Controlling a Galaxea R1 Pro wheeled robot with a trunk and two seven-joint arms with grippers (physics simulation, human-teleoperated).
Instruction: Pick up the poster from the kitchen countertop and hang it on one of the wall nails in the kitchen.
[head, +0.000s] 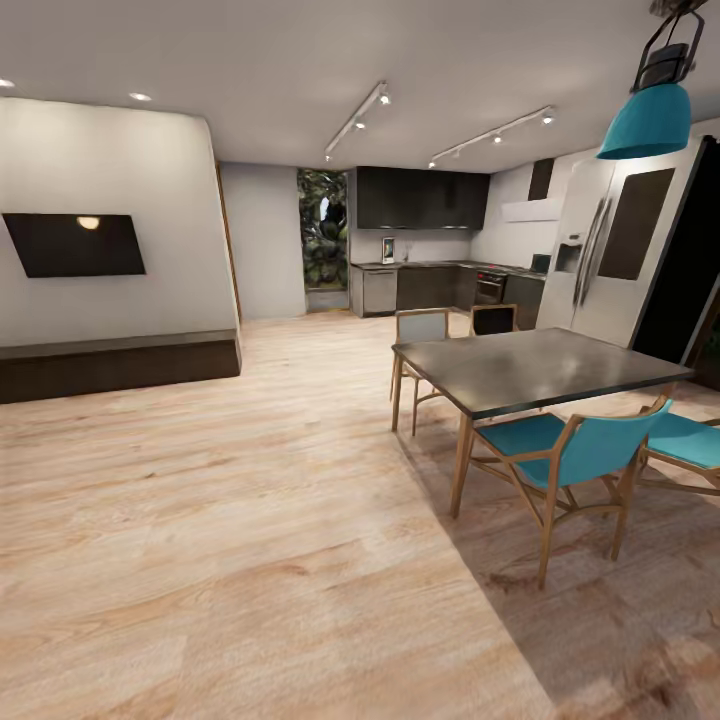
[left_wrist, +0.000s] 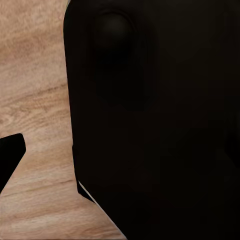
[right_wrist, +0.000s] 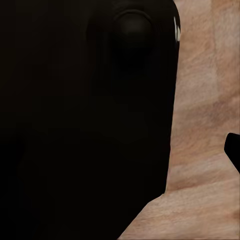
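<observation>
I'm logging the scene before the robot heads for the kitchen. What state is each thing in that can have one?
Wall TV: screen dark, off.
Ceiling track lights: lit.
Teal pendant lamp: hanging over the dining table; cannot tell if lit.
Teal chairs: upright, at the table.
Fridge: doors closed.
Upper cabinets: closed.
Poster: standing upright on the kitchen countertop, far away.
</observation>
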